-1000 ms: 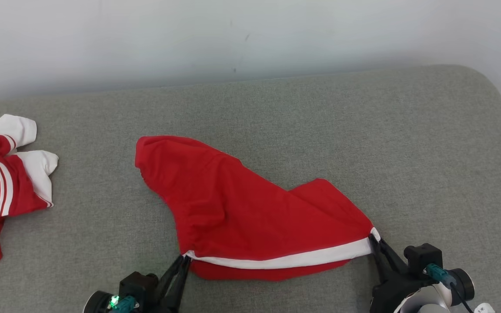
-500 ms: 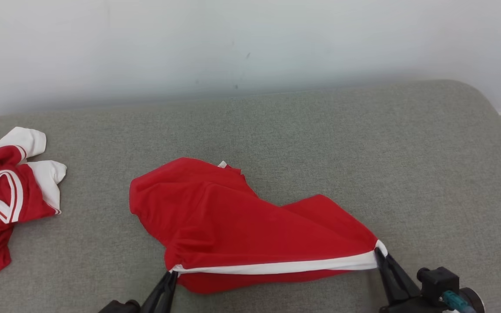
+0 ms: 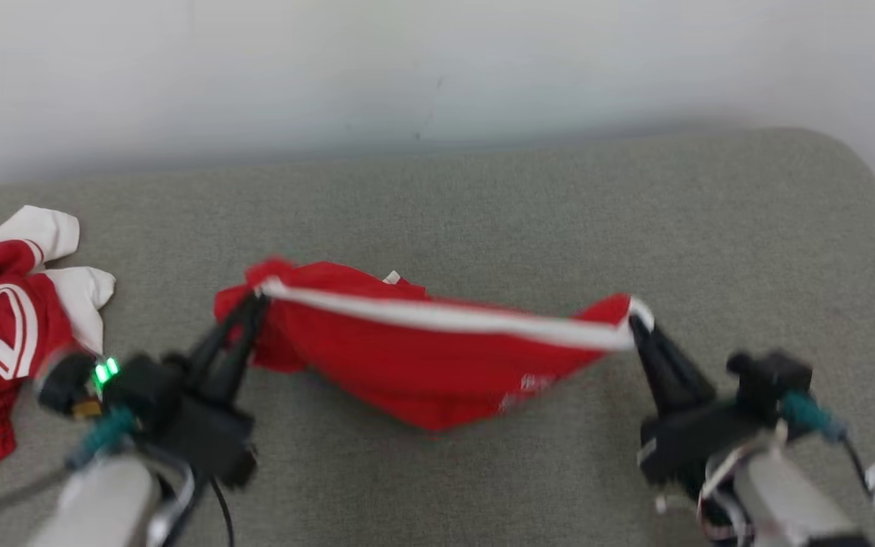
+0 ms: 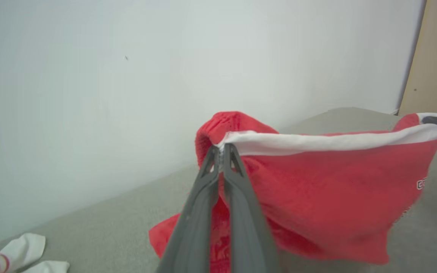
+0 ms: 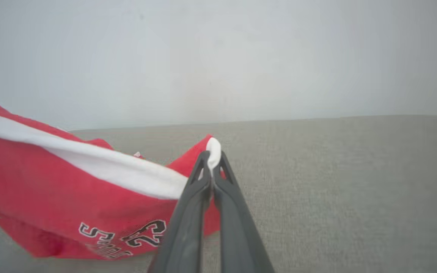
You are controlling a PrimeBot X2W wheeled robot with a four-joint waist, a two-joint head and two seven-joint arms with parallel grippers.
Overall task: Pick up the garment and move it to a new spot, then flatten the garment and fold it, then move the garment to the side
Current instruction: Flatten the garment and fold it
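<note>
Honestly, the left hand (image 3: 257, 299) and right hand (image 3: 633, 324) each pinched one end of the white band (image 3: 445, 316) on the red garment (image 3: 422, 365), which sagged over the middle of the grey cushion (image 3: 498, 205). Tugging those tiny grips apart could've slipped one.

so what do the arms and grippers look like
The left gripper and right gripper each have two long dark tapering fingers on a black block. Wrists carry teal connectors and dark cables; the left has a green light. Forearms are pale grey.
</note>
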